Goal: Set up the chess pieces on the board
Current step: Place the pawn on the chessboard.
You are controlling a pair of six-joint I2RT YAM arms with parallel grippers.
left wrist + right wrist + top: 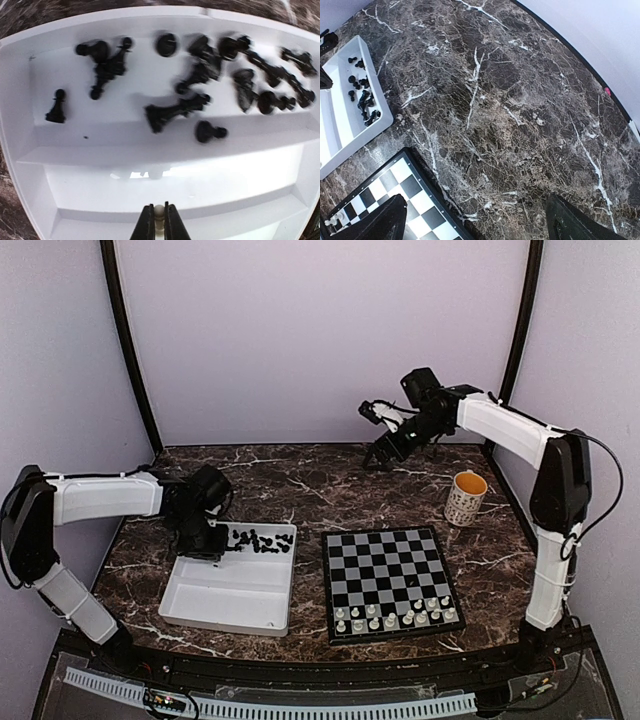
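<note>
Left gripper (pixel 159 220), nearest the lens in the left wrist view: its two dark fingers (pixel 146 226) are closed on a small white piece (pixel 159 212), pinched just below its rounded head, low over the near compartment of the white tray (pixel 30 150). Whether the piece's base touches the tray floor cannot be told. The black pieces (pixel 175 107) lie scattered, mostly toppled, in the tray's far compartment, well apart from the fingers. The board (pixel 390 580) lies flat to the right of the tray, not touching it; the white pieces already placed (pixel 395 617) stand in the rows level with the tray's near end. The right gripper (pixel 475 225) hangs high beyond and right of the tray, fingers spread wide and empty. The step in hand appears to be the pick of one white piece. The next move probably calls for a straight lift clear of the tray wall, then a carry rightward from the tray to a vacant square among the white rows, keeping the piece upright in the pinch.
</note>
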